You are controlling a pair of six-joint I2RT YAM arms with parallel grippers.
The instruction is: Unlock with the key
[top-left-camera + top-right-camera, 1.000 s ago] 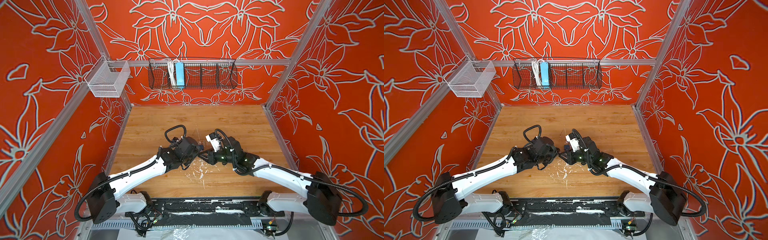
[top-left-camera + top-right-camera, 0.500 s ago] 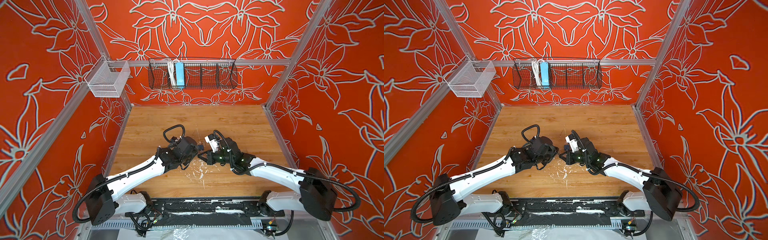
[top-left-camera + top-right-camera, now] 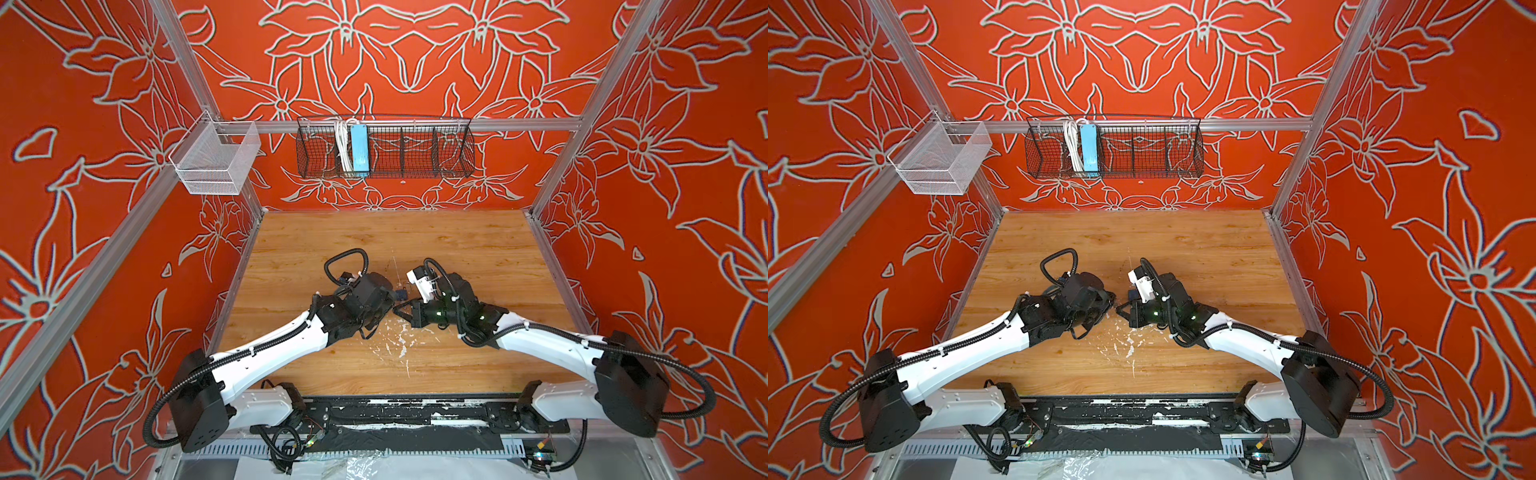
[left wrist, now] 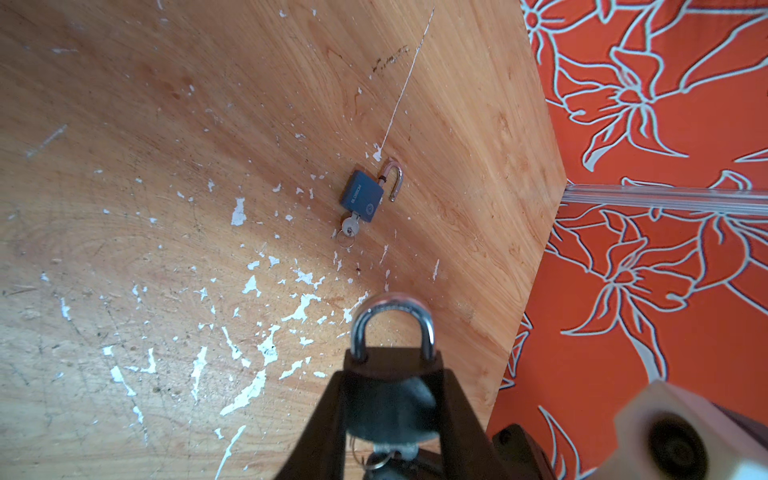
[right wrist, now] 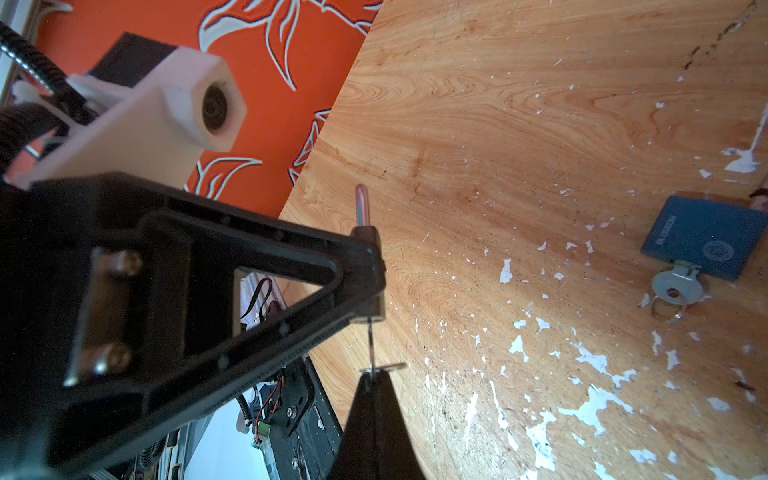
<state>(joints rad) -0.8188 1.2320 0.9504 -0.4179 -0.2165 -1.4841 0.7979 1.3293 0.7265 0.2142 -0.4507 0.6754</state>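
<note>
Left pincer (image 4: pixel 392 370) clamps the dark padlock (image 4: pixel 390 407) steady above the worktop (image 4: pixel 166 166) so right pincer (image 5: pixel 374 380), pinched on its inserted key (image 5: pixel 370 343), can turn it.

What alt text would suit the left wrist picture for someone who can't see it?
Two black fingers clamp a dark padlock, its silver shackle closed. Beyond, a blue padlock lies on the scuffed wooden table, shackle swung open, key in its base.
</note>
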